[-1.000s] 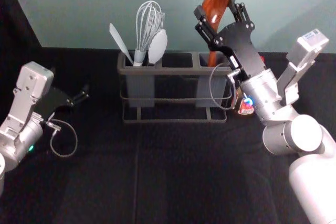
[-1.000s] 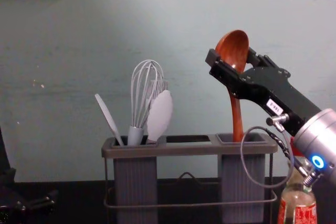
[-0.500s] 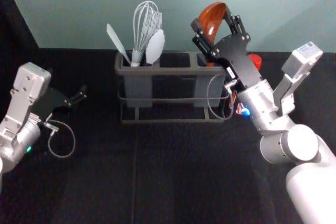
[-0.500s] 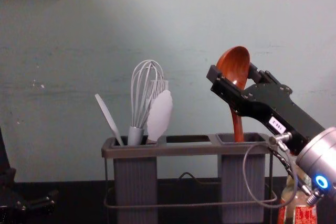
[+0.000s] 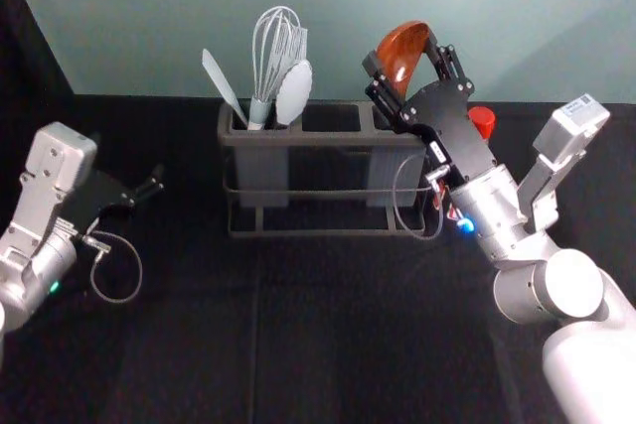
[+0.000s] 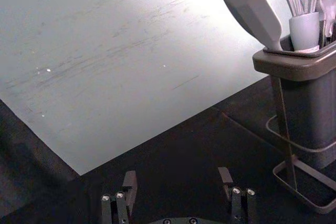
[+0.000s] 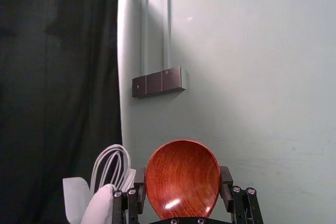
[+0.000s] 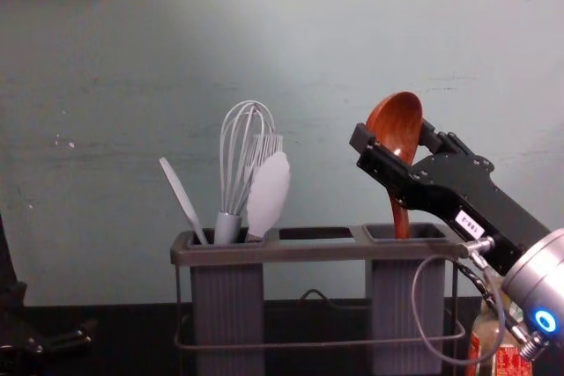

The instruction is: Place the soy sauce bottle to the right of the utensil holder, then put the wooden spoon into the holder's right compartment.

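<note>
Spoon pinched at the bowl by right pincer, handle in holder's right compartment. We judge early release could tilt it, or the lowering arm knock soy sauce bottle just right. Left pincer idle, spread, left of holder.

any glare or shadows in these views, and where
Right wrist view: a white glint in the bowl of the reddish-brown wooden spoon, soft shadow on the pale wall around the dark rectangular panel; left wrist view: part of that wall nears white; head view: faint shadow on it at right.
</note>
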Robot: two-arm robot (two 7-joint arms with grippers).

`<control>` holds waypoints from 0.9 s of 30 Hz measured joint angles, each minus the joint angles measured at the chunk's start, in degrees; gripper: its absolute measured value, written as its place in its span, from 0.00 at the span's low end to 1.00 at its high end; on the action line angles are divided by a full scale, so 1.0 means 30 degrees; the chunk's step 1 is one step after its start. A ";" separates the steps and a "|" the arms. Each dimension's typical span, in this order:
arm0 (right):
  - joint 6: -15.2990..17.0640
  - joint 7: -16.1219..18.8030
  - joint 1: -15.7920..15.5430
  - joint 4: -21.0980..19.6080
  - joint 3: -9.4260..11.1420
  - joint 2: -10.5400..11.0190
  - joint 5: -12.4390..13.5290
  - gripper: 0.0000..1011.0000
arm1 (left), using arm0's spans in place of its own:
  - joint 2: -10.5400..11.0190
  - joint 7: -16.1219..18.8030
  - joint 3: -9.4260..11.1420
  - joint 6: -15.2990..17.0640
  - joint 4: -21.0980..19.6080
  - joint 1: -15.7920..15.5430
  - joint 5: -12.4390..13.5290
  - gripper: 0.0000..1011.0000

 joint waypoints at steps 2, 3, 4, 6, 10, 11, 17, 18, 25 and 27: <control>-0.0021 0.0014 -0.0013 0.0000 0.0016 -0.0022 0.0040 0.86 | -0.0001 0.0000 0.0001 0.0000 0.0000 0.0000 -0.0001 1.00; -0.0040 0.0021 -0.0017 0.0005 0.0024 -0.0031 0.0057 0.87 | -0.0001 0.0001 0.0001 0.0000 0.0000 0.0000 0.0000 1.00; -0.0071 0.0032 -0.0023 0.0016 0.0040 -0.0050 0.0080 0.91 | 0.0000 0.0000 0.0000 0.0001 0.0000 0.0000 0.0000 1.00; -0.0095 0.0046 -0.0041 0.0016 0.0053 -0.0086 0.0122 0.96 | -0.0001 0.0000 0.0001 0.0000 0.0001 0.0000 0.0000 1.00; -0.0155 0.0088 -0.0161 -0.0203 0.0107 -0.0177 0.0227 0.99 | 0.0000 0.0000 0.0000 0.0000 0.0000 -0.0001 0.0000 1.00; -0.0155 0.0088 -0.0161 -0.0203 0.0107 -0.0177 0.0227 0.99 | 0.0000 0.0000 0.0001 0.0001 0.0000 0.0000 0.0000 1.00; -0.0102 -0.0172 -0.0652 -0.1806 0.0264 -0.0064 0.0210 0.99 | 0.0001 0.0000 0.0001 0.0000 0.0000 0.0000 0.0000 1.00; -0.0075 -0.0226 -0.0719 -0.2040 0.0295 -0.0033 0.0213 0.99 | 0.0000 0.0000 0.0001 0.0001 0.0001 0.0000 0.0000 1.00; 0.0046 -0.0572 -0.1464 -0.3908 0.0585 0.0358 0.0159 0.99 | 0.0000 0.0000 0.0001 0.0001 0.0000 0.0000 -0.0001 1.00; 0.0046 -0.0631 -0.1581 -0.4173 0.0677 0.0462 0.0100 0.99 | -0.0001 0.0000 0.0000 0.0000 0.0001 -0.0001 0.0000 1.00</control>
